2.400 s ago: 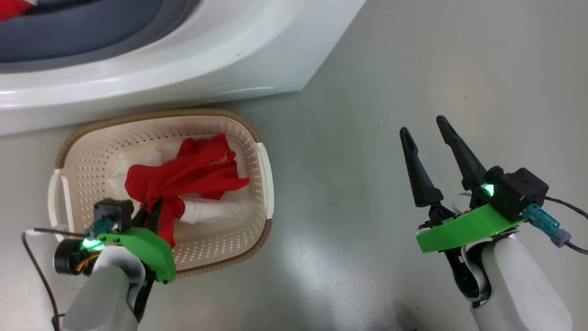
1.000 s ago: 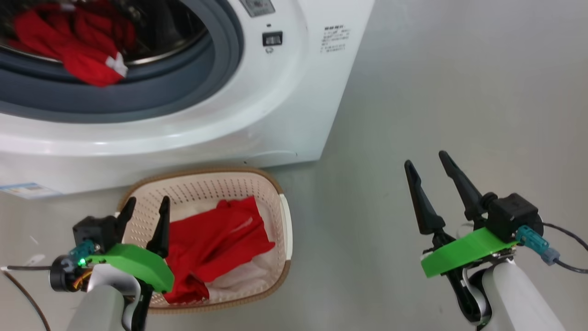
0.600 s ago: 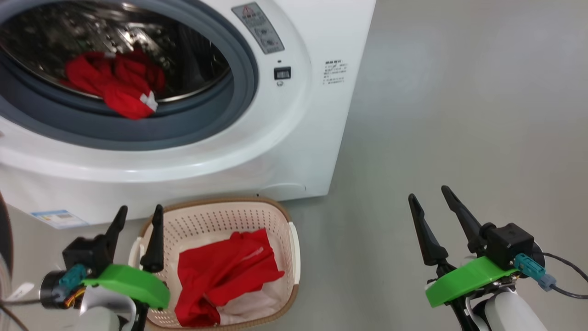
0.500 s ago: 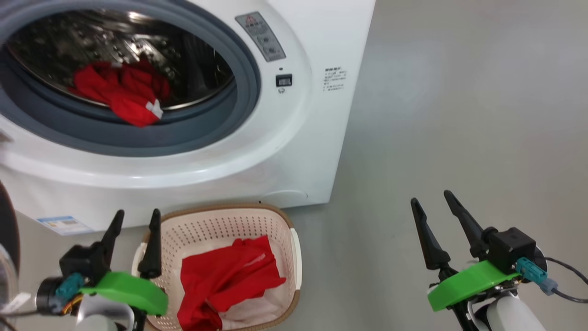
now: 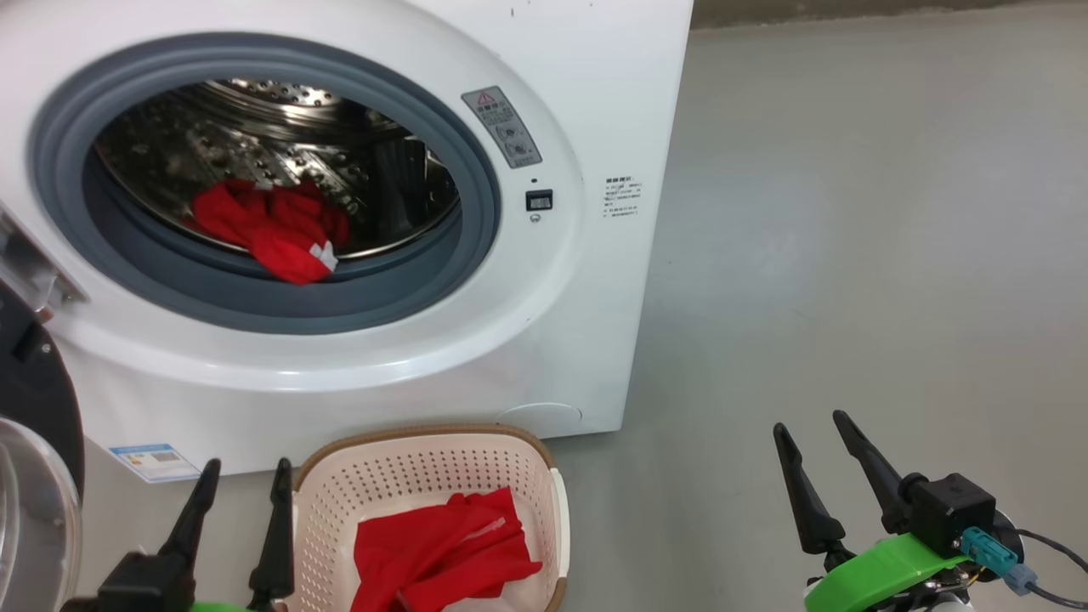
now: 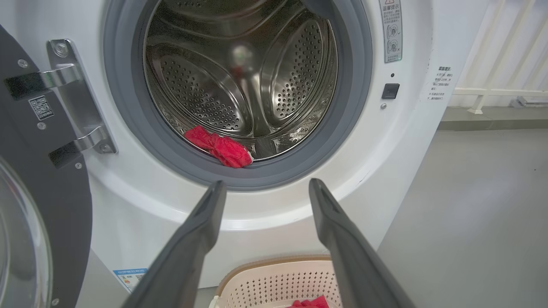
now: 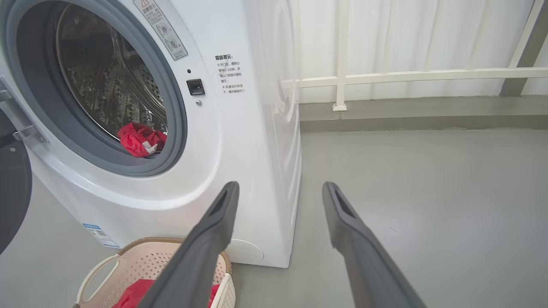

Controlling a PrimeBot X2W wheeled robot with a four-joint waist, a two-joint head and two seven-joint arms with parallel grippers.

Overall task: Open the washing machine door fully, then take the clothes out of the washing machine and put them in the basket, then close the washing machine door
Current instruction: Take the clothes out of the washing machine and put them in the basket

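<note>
The white washing machine (image 5: pixel 595 102) stands with its black round door (image 5: pixel 34 408) swung open at the far left. Red clothes (image 5: pixel 268 229) lie at the drum's front lip, also seen as clothes (image 6: pixel 220 147) in the left wrist view and clothes (image 7: pixel 139 139) in the right wrist view. In front of the machine sits the cream basket (image 5: pixel 408 484) with red clothes (image 5: pixel 446 552) in it. My left gripper (image 5: pixel 246 466) is open and empty just left of the basket, pointing at the drum. My right gripper (image 5: pixel 809 422) is open and empty over the floor to the right.
Bare grey floor (image 5: pixel 850 255) stretches to the right of the machine. A white railing (image 7: pixel 385 77) runs along the wall behind. The door's metal hinge (image 6: pixel 72 98) sits left of the drum opening, and the glass bowl (image 5: pixel 34 518) bulges at the lower left.
My left gripper let go of the red garment in the basket, opened and rose out to the basket's left. The head camera tilted up, bringing the drum into view. The right gripper stayed open.
</note>
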